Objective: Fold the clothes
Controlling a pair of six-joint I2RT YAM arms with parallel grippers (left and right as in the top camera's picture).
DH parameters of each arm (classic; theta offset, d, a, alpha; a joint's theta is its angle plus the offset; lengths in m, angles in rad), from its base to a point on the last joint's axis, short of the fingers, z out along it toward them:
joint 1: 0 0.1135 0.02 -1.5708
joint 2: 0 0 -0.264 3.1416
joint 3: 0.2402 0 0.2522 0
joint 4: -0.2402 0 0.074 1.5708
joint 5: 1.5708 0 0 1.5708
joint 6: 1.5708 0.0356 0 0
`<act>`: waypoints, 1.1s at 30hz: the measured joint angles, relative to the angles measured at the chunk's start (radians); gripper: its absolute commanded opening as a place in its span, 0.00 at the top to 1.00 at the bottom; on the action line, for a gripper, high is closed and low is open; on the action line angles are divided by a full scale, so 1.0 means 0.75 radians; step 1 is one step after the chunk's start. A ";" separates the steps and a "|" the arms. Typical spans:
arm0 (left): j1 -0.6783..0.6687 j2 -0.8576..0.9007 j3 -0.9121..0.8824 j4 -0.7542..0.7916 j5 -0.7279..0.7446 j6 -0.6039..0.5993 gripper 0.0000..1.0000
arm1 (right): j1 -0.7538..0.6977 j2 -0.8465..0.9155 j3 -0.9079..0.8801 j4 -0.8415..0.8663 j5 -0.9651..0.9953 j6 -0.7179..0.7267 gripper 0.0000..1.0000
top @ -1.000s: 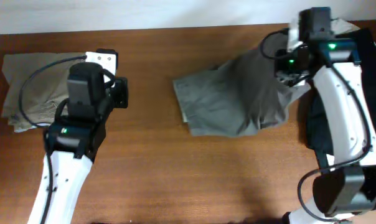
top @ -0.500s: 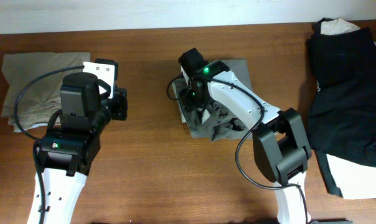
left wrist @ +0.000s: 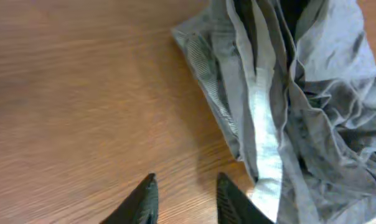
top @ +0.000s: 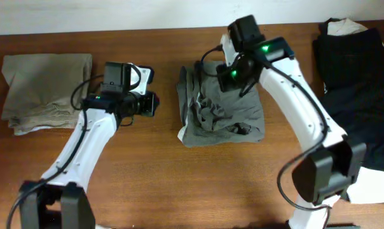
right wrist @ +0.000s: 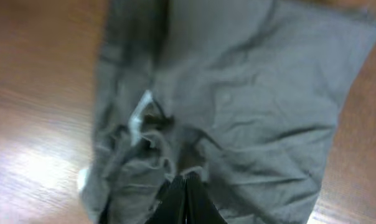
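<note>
The grey shorts (top: 233,117) lie crumpled in a rough rectangle at the table's middle, also showing in the left wrist view (left wrist: 312,93) and the right wrist view (right wrist: 269,81). My right gripper (top: 229,75) is over their far part; its jaws (right wrist: 187,179) are shut and empty. My left gripper (top: 155,104) is open and empty just left of the shorts; its fingertips (left wrist: 186,182) hover over bare wood beside the waistband edge. Folded beige-khaki shorts (top: 46,89) lie at the far left.
A pile of black garments (top: 357,95) with a white one (top: 344,27) under it lies at the right edge. The wooden table (top: 179,184) runs to a white wall at the back.
My right gripper folded the right end of the grey shorts over to the left, then moved to their far side. My left arm reached right, towards the shorts' left edge.
</note>
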 measured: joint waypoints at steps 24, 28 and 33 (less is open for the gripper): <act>-0.013 0.443 -0.002 0.256 0.383 0.060 0.01 | -0.096 -0.178 -0.247 0.015 -0.160 0.011 0.96; -0.013 0.493 -0.001 0.301 0.447 0.070 0.01 | -0.096 -0.178 -0.247 -0.010 -0.026 0.010 0.96; -0.013 0.512 0.001 0.307 0.558 0.070 0.01 | -0.178 -0.154 -0.572 0.261 0.075 0.047 0.96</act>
